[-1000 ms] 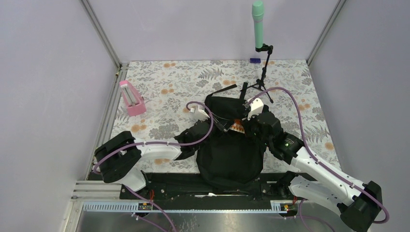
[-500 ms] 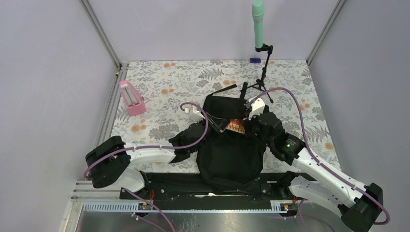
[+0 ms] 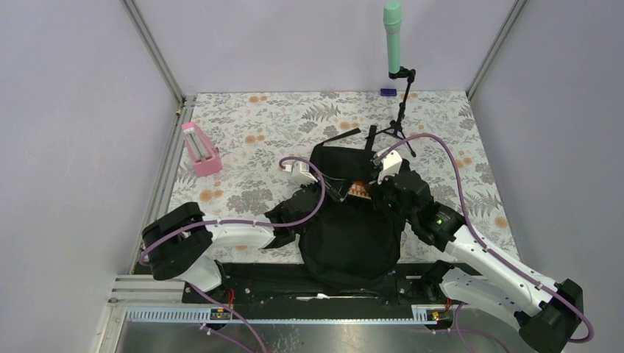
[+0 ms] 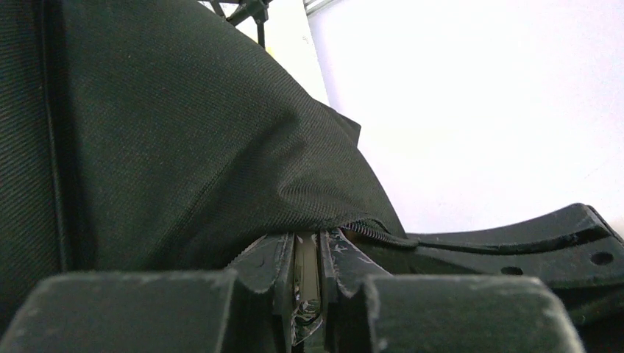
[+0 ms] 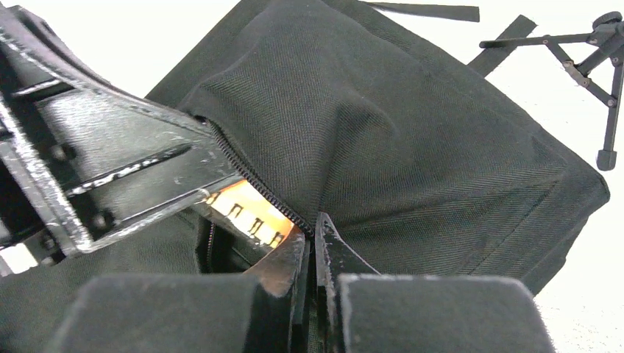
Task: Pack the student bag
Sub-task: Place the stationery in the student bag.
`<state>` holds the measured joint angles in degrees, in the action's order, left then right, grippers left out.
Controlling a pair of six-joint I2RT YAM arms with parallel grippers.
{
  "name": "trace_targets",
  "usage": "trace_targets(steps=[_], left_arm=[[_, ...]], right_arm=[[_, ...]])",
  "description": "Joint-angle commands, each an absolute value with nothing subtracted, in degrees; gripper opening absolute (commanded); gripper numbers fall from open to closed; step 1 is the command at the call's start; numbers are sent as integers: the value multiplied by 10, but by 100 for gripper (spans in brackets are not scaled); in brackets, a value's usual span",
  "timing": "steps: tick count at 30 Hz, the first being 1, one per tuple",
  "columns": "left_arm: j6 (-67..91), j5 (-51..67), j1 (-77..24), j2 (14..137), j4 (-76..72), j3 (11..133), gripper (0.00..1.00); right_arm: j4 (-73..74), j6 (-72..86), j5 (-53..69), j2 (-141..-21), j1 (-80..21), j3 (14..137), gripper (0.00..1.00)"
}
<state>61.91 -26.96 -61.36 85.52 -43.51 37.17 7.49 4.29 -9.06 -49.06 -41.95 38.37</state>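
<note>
Less of the orange thing [image 5: 250, 212] shows now, as the mouth has closed a bit. The left gripper [image 4: 307, 254] holds the orange thing and the right gripper [image 5: 310, 239] pinches the student bag [image 3: 349, 235], mid table, near side. It looks soft and floppy; hold its zipper edge.

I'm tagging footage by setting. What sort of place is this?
Probably a robot test cell, not a classroom: plain lilac panel walls, a floral-patterned tabletop, and a mint-green cylinder on a black tripod stand.
</note>
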Motion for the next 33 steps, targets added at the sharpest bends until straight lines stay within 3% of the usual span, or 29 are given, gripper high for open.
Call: trace_targets(steps=[1, 17, 24, 28, 33], left_arm=[[591, -322, -609, 876, -531, 419, 0], [597, -300, -610, 925, -492, 441, 0], [550, -255, -610, 872, -417, 446, 20], [497, -208, -610, 824, -373, 451, 41], [451, -178, -611, 759, -310, 454, 59]], right_arm=[[77, 36, 5, -466, -427, 408, 0], [81, 30, 4, -445, -428, 411, 0], [80, 59, -100, -427, -429, 395, 0], [80, 66, -118, -416, -429, 390, 10], [90, 70, -135, -411, -428, 395, 46]])
